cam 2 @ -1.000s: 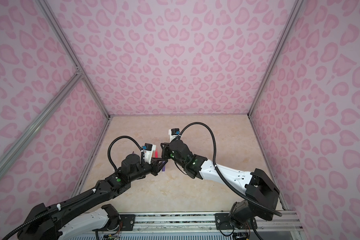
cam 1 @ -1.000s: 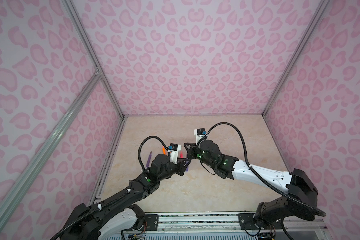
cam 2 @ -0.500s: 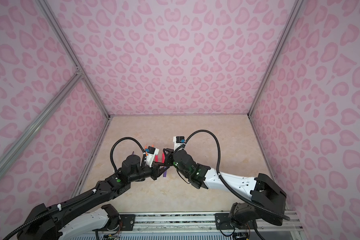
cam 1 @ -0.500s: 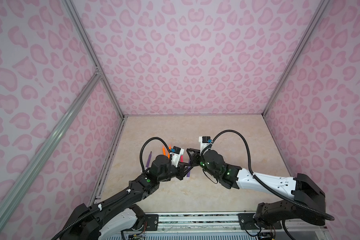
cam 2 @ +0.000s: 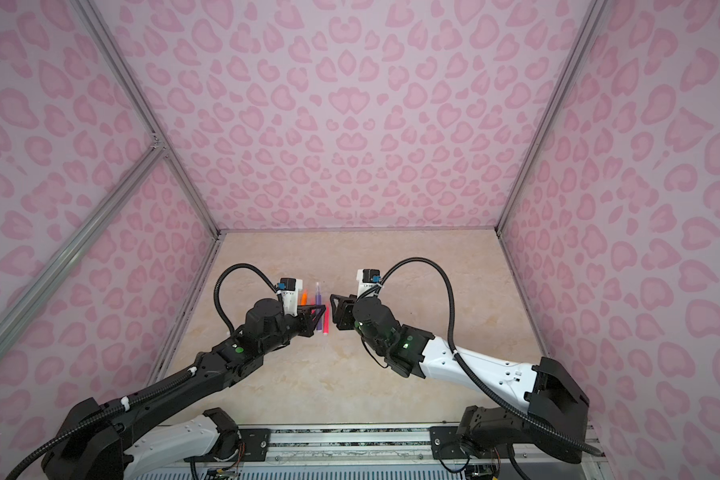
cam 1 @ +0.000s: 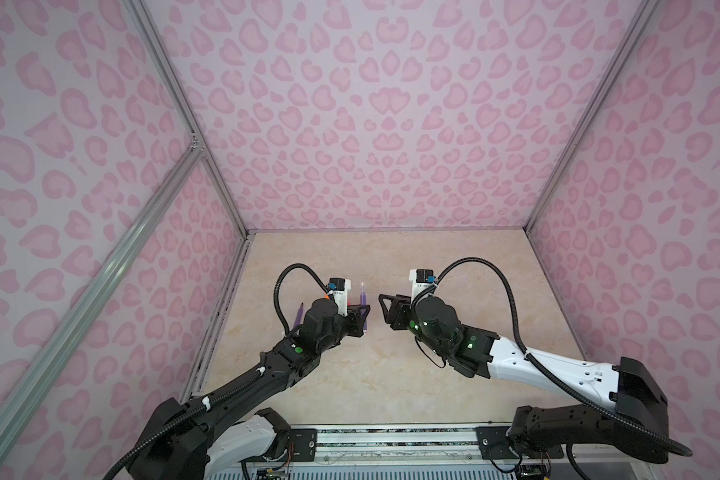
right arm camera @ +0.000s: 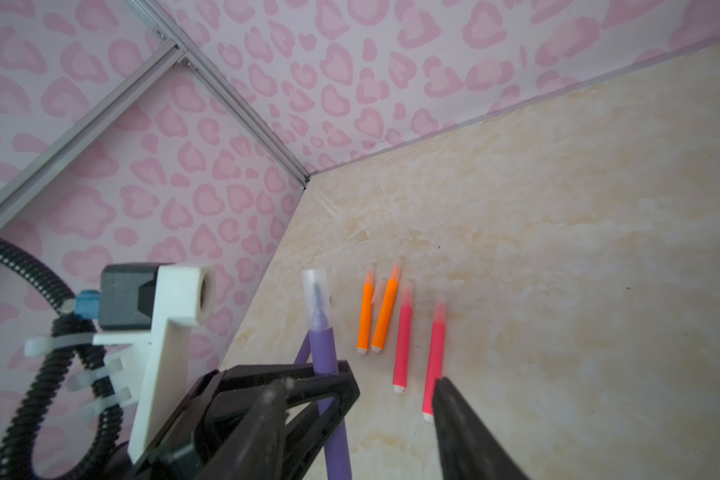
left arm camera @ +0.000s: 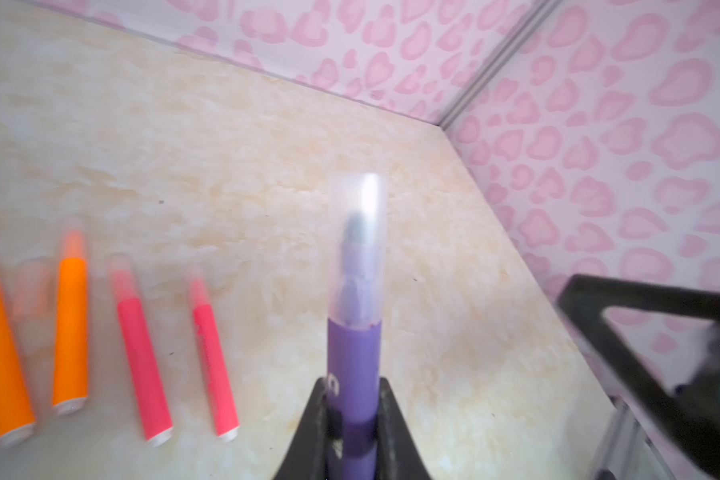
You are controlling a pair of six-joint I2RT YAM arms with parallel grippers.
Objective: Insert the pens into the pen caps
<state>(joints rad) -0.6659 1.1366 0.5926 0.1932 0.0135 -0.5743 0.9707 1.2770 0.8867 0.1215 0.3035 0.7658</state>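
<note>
Purple pen (left arm camera: pixel 353 365), its tip seated inside a clear cap (left arm camera: pixel 360 232), is clenched at the barrel by the left fingers (left arm camera: pixel 308 436). Right fingers (right arm camera: pixel 462 424) are spread open — near the pen but apart from it. Beside it, two orange pens (left arm camera: pixel 70 332) and two pink pens (left arm camera: pixel 142 357) lie in a row on the desk (left arm camera: pixel 225 166).

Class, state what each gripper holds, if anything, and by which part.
Left gripper: a purple pen, by its barrel below the cap. Right gripper: nothing, open.
</note>
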